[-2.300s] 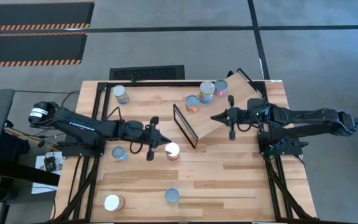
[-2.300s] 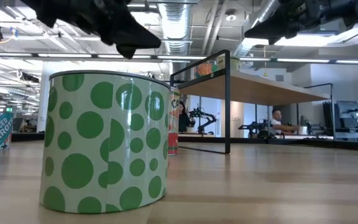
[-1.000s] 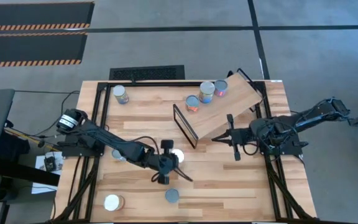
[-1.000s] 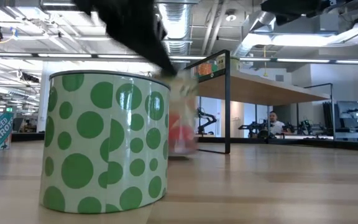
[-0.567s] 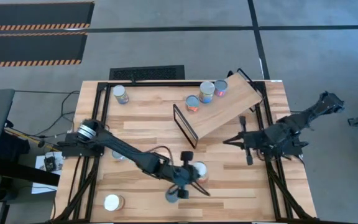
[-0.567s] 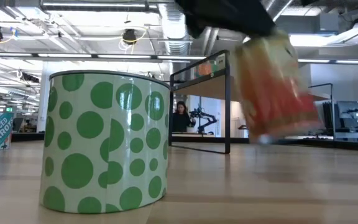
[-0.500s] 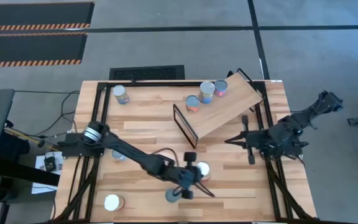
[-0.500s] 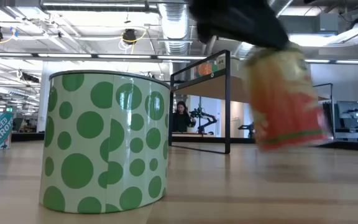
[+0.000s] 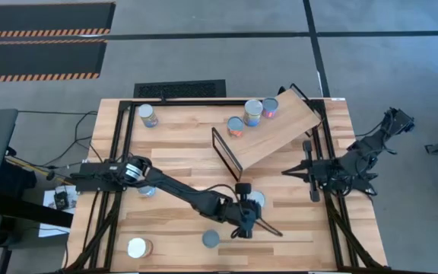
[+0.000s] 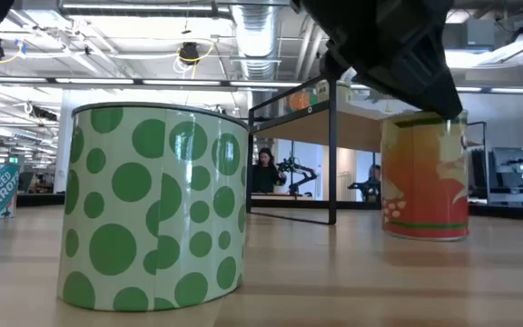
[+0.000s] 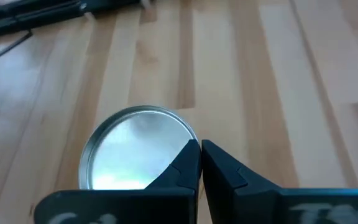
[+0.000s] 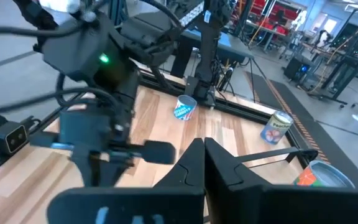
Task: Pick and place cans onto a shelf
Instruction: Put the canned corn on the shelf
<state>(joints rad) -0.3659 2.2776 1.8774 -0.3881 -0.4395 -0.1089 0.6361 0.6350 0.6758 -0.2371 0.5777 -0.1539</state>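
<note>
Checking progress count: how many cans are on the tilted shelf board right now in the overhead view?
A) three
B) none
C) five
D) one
A: the high view shows three cans clustered near the upper end of the shelf; the other cans in view stand on the table, off the board.

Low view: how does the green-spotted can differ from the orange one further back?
The green-spotted can is white with green dots, while the orange can has an orange and red label. The green-spotted can stands nearest the camera with nothing over it. The orange can stands farther off, with the left gripper right at its top, fingers shut. Both stand upright on the table.
</note>
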